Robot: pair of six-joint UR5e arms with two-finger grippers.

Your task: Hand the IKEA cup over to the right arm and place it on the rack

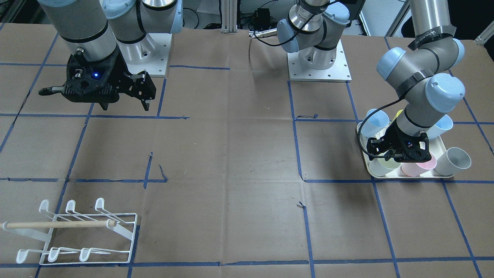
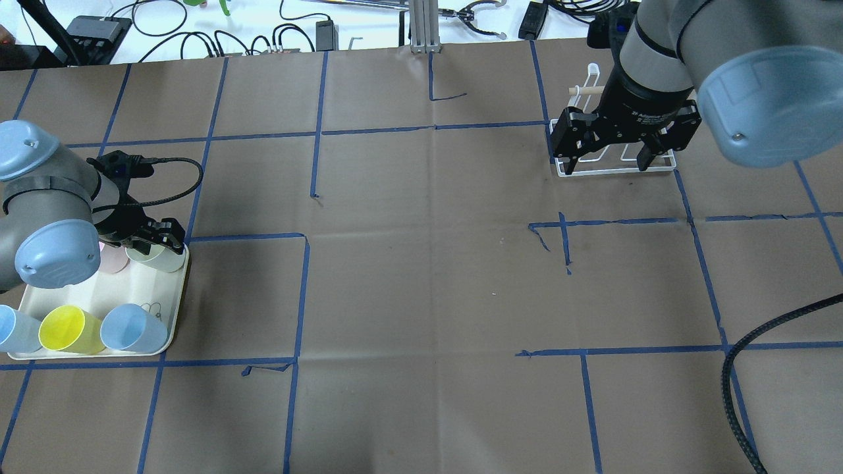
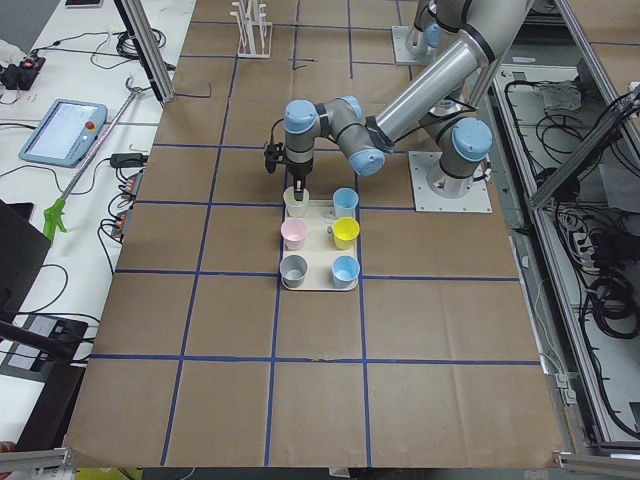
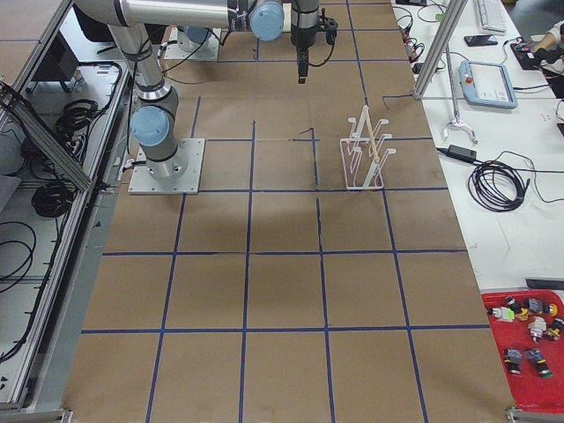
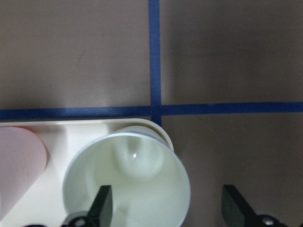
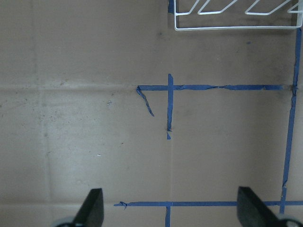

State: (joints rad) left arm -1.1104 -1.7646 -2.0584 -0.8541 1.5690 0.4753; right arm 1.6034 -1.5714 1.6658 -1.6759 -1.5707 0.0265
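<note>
Left gripper (image 5: 165, 201): fingers spread, straddling the pale cup (image 5: 137, 165) wall at a tray (image 5: 66, 131) corner.
Right gripper (image 6: 170, 208): fingers spread, empty, well apart from tray.
Rack (image 1: 58, 224): well apart from tray.

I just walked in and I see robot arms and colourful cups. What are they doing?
The left tool is down at the tray of cups. It is open, with one finger inside the pale cup and the other outside its rim, so it has not gripped it yet. The right tool hangs open and empty above the table, near the white rack. No cup is on the rack.
</note>
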